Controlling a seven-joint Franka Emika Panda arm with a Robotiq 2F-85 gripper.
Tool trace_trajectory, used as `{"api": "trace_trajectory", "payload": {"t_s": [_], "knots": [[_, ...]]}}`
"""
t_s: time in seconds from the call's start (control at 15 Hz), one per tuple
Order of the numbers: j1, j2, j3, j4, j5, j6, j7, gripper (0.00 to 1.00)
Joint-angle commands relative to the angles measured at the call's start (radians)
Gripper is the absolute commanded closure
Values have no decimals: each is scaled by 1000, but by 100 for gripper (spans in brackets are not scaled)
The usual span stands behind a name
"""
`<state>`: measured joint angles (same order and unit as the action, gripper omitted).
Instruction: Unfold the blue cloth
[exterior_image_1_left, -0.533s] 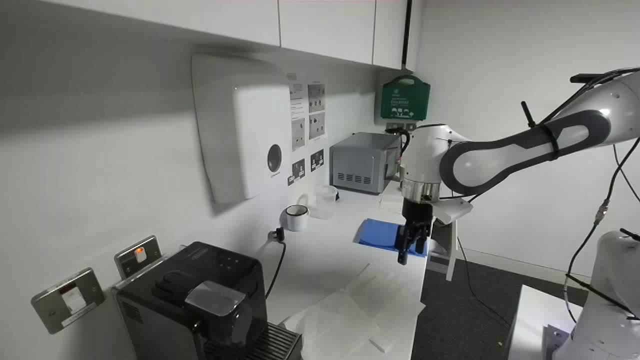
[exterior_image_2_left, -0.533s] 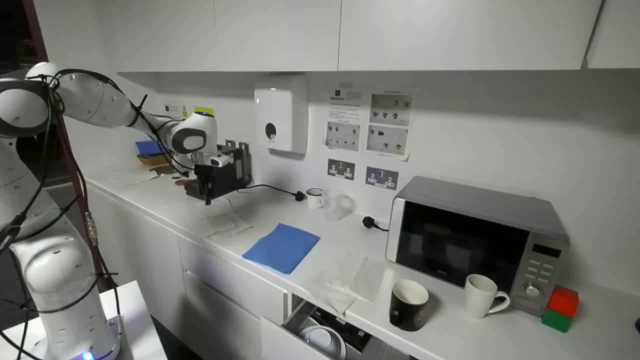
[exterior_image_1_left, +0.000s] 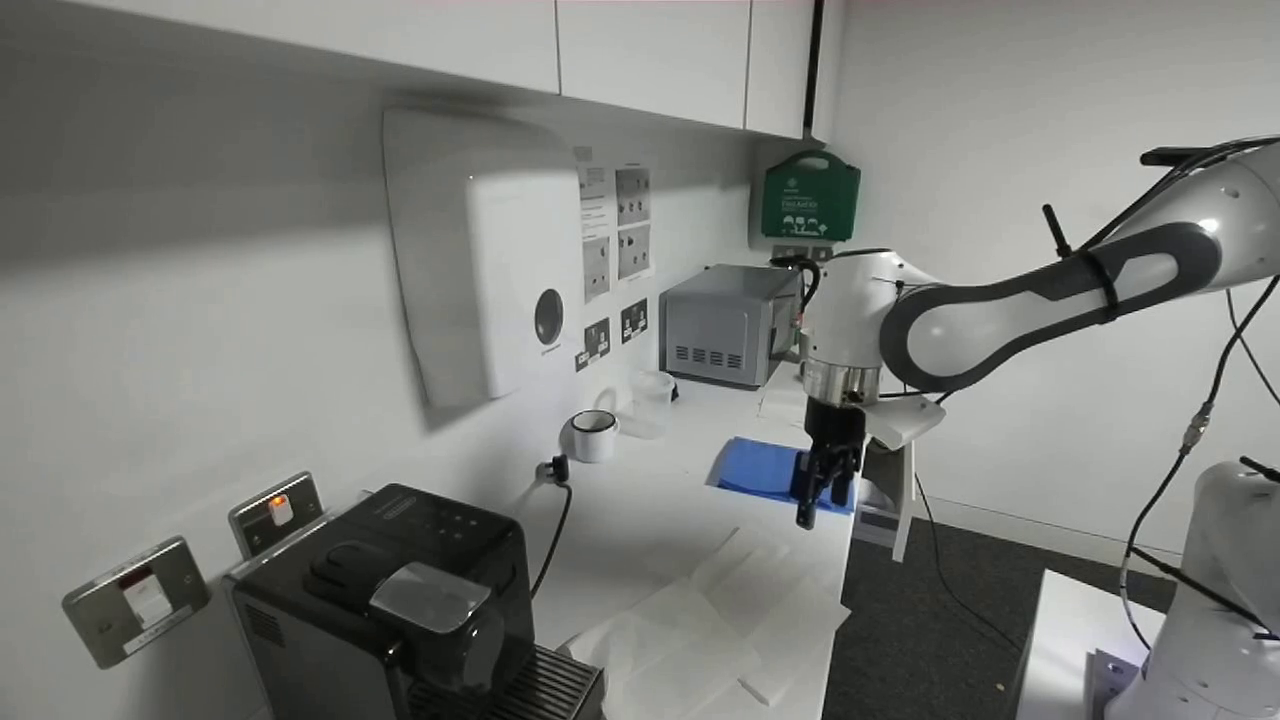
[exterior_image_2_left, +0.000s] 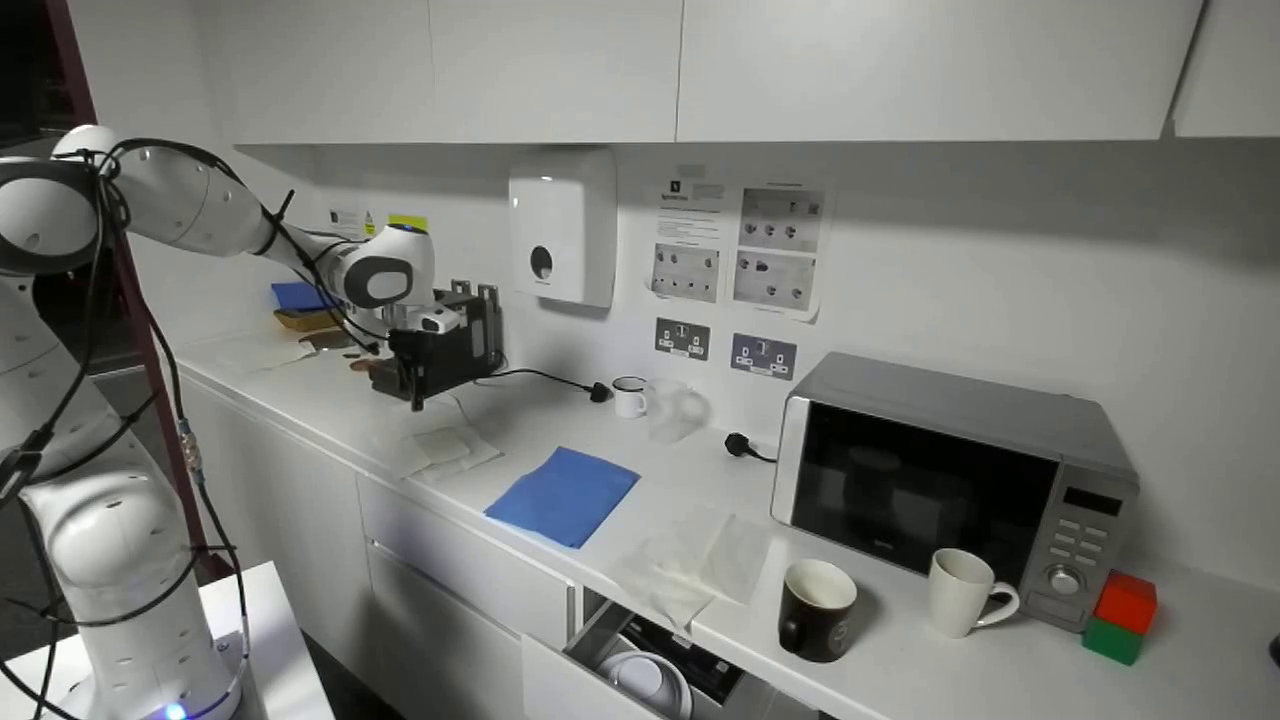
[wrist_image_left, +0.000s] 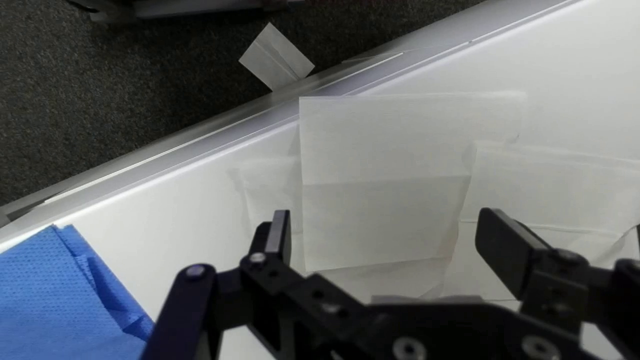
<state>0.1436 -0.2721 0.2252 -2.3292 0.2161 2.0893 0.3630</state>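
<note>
In the wrist view the black gripper (wrist_image_left: 385, 217) hangs nearest, fingers (wrist_image_left: 276, 232) spread wide over creased, papery white sheets (wrist_image_left: 385, 140). Near them the dimpled blue cloth (wrist_image_left: 50, 300) lies flat, visibly layered, on the smooth counter (wrist_image_left: 185, 225) by its front edge. In an exterior view its long axis seems to run from that edge toward the wall (exterior_image_2_left: 950, 260), though the slant makes this uncertain.

White counter (exterior_image_2_left: 960, 682), folded blue cloth (exterior_image_2_left: 565, 497) near its front, white sheets (wrist_image_left: 385, 220), mugs (exterior_image_2_left: 815, 622), microwave (exterior_image_2_left: 955, 480), coffee machine (exterior_image_1_left: 390, 600)
</note>
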Motion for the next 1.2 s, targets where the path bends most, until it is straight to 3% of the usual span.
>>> {"api": "trace_trajectory", "payload": {"t_s": [0.0,0.73,1.13], "knots": [[-11,14,13,8,-87,24,47,0],[-63,54,11,42,-436,-9,156,0],[-99,125,8,110,-657,-19,341,0]]}}
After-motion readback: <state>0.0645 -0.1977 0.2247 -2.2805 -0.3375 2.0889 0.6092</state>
